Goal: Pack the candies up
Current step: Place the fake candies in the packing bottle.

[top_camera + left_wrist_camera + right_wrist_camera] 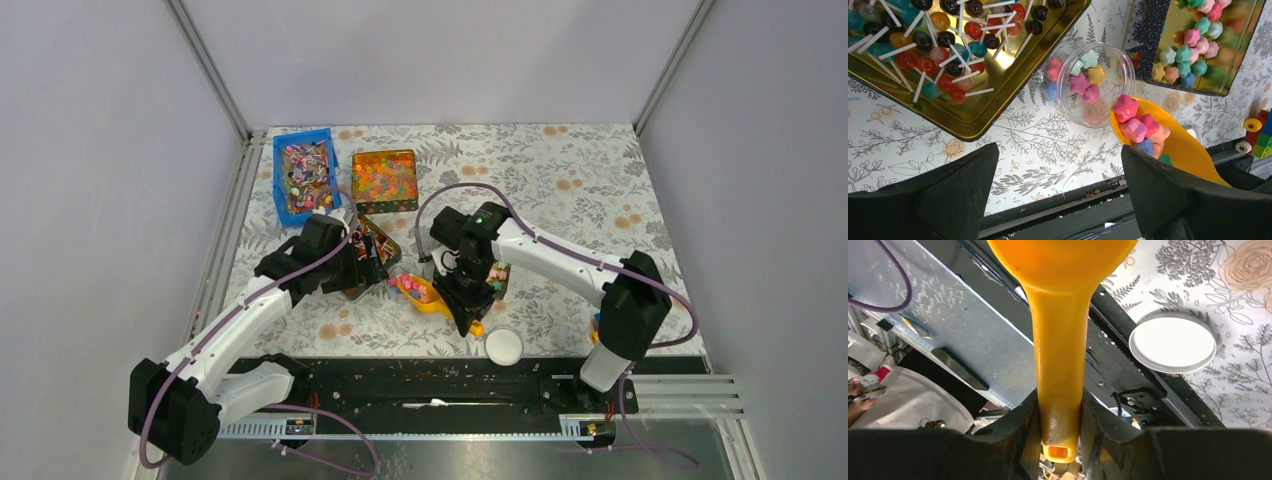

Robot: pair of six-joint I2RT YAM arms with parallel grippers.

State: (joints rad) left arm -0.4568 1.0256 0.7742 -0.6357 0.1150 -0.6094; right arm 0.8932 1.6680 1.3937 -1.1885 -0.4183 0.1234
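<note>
So the right fingers (998,452) are clamped tight on the handle of a yellow scoop (1193,155), gripped way back at its end. I'd guess that keeps the arm out of the way while the bowl reaches forward. In the left wrist view the scoop comes in from the lower right, and its front lip sits right at the rim of a clear jar (1095,114) in the upper middle, so it looks lined up for tipping. The candies (1135,125) are in three spots: a small heap of pink, blue and peach stars on the scoop, a handful already inside the jar, and plenty more in the candy tin (1147,45) at the upper right. The left fingers (955,200) are spread wide with nothing between them, hanging to the left of the jar. My read is they're waiting there to steady it, but they aren't touching it. The lollipop tin (973,122) at the upper left looks like it's just parked nearby, not part of the job. A white lid (1173,342) lies flat on the surface at the right of the right wrist view, well apart from the jar, probably set aside for capping later. As for brands or labels, I can't find any readable writing on the jar, the tins, the lid or the scoop.
</note>
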